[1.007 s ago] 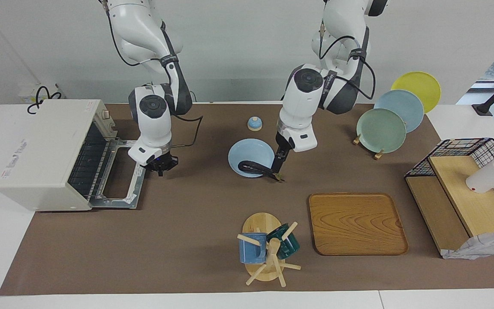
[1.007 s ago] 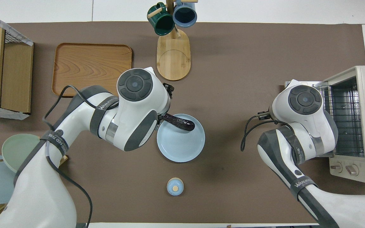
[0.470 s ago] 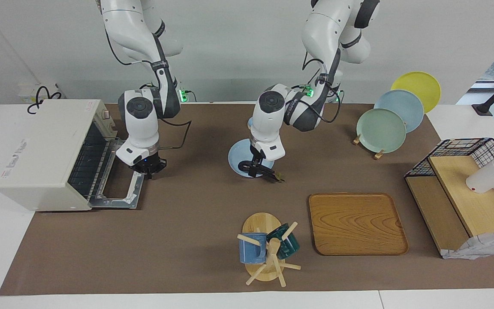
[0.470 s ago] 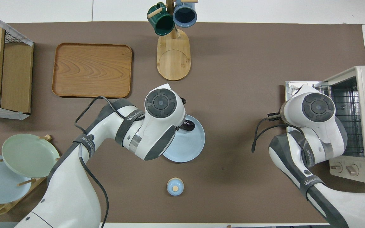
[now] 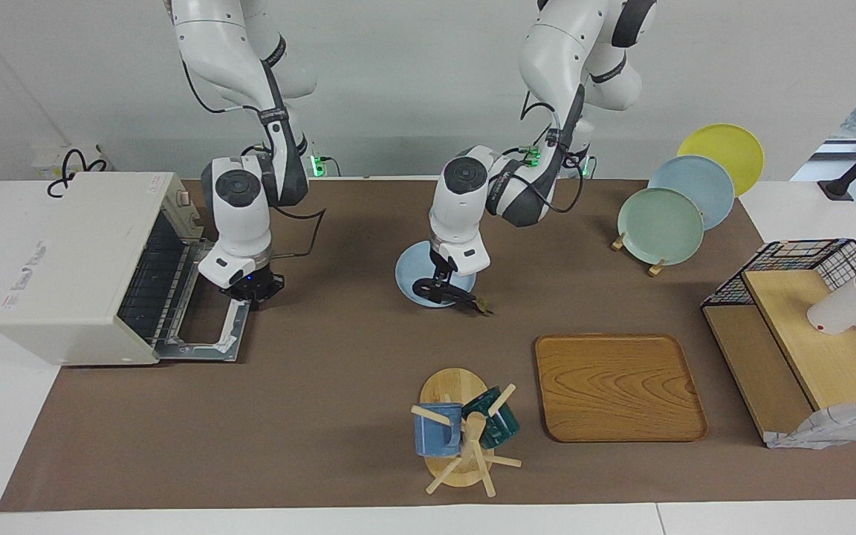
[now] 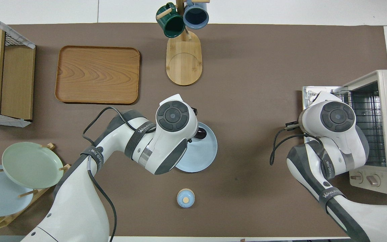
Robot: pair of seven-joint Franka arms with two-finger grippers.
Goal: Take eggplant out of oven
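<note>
The eggplant [image 5: 449, 292] is out of the oven [image 5: 79, 267]. It lies across the edge of a light blue plate [image 5: 409, 273] near the middle of the table, on the side of the plate farther from the robots. Its stem end sticks out past the rim, over the brown mat [image 5: 324, 386]. In the overhead view only its dark rounded end [image 6: 200, 133] shows, because the arm covers the rest.

The left gripper [image 5: 439, 285] is down at the eggplant, and its fingers are at the eggplant's middle part. I cannot tell how far they have closed on it.

The right gripper [image 5: 251, 290] hangs low over the open oven door [image 5: 209, 327], at the door's outer edge. I cannot tell if its fingers are open or closed. The door lies flat on the mat, and the wire rack [image 6: 368, 126] inside looks empty.

A small blue bell [image 6: 185, 197] stands nearer to the robots than the plate. A wooden tray [image 5: 617, 386] and a mug stand [image 5: 461, 435] are farther away.
</note>
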